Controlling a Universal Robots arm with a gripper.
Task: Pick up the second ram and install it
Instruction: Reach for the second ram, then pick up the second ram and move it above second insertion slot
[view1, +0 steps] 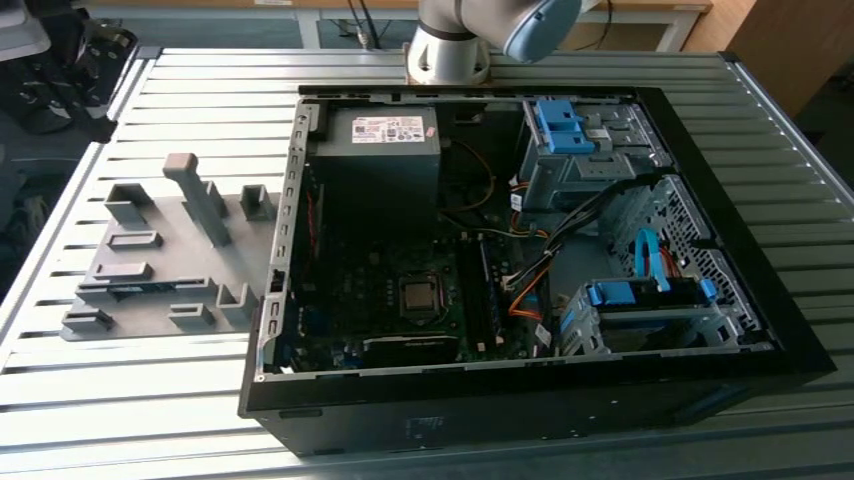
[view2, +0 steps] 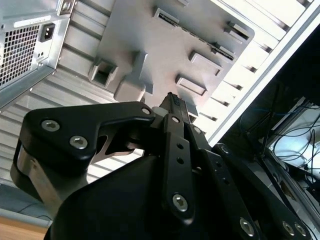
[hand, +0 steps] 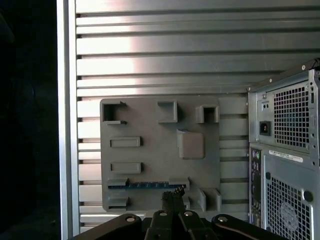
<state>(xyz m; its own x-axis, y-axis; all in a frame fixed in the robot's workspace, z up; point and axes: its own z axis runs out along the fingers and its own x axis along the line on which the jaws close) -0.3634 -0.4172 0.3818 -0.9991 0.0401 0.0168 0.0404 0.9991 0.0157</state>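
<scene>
gripper: hanging above the grey holder plate, its fingertips pressing together with nothing between them
second ram: sitting on the holder plate as a thin blue strip, its ends resting between low grey blocks; not yet lifted
gripper to ram: in the first wrist view the fingertips are hovering near one end of the strip, apart from it
holder plate: lying flat on the slatted metal table, just beside the computer case, on the exterior view's left of it
computer case: lying on its side with the panel off, its motherboard facing up
inside the case: bright blue drive-bay latches are showing toward the exterior view's right, with loose cables running beside them
arm: rising from its base at the far edge of the table, behind the case, and reaching up out of the exterior view
</scene>
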